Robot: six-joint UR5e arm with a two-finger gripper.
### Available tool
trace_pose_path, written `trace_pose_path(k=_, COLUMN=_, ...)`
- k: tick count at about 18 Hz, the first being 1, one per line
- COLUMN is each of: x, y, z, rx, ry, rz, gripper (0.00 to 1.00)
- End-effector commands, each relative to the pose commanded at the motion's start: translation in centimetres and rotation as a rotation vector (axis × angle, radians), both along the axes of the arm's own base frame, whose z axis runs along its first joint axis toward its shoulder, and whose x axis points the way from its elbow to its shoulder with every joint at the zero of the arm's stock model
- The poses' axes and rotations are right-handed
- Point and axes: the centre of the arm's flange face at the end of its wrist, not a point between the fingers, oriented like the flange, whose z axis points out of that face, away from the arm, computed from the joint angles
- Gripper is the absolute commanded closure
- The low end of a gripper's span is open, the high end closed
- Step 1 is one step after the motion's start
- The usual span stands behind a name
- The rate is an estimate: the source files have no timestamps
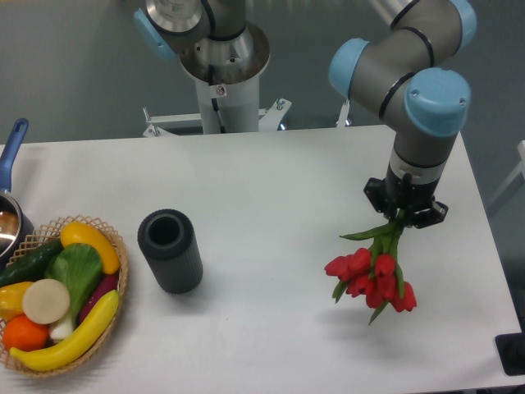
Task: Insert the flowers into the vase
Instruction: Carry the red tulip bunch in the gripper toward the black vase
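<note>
The flowers [371,275], a bunch of red tulip buds with green stems and leaves, hang at the right side of the table, buds pointing down toward the front. My gripper [404,217] is shut on their stems and holds the bunch above the white table; a shadow lies beneath it. The vase [170,250], a dark grey ribbed cylinder with an open round mouth, stands upright at the left of centre, far to the left of the gripper and flowers.
A woven wicker basket [121,283] with fruit and vegetables sits at the front left corner. A metal pot with a blue handle [10,164] stands at the left edge. The arm's base [221,74] rises behind the table. A dark object [513,353] is at the right edge.
</note>
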Motion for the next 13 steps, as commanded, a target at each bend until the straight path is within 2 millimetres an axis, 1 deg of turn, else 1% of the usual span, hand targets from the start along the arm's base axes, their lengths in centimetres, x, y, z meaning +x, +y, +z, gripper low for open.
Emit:
trace_pose_path(k=3, x=0.8, y=0.7, z=0.1, rx=0.005, ry=-0.003, rz=-0.015, gripper=1.00)
trace_pose_path(k=4, x=1.4, y=1.2, z=0.8, rx=0.029, ry=-0.004, rz=-0.025, gripper=1.00)
trace_pose_path(k=6, x=1.8, y=1.9, z=1.2, rx=0.096, ry=-0.027, rz=-0.025, gripper=1.00)
trace_pose_path(k=8, x=2.5, y=2.5, z=2.2, rx=0.176, ry=-0.055, rz=-0.035, gripper=1.00)
trace_pose_path(k=11, x=4.2, y=3.3, z=5.0, rx=0.372, ry=-0.107, rz=-0.064, gripper=1.00)
trace_pose_path(k=13, x=5.9, y=3.1, z=7.4, rx=0.515, ry=-0.156, rz=-0.067, gripper=1.00)
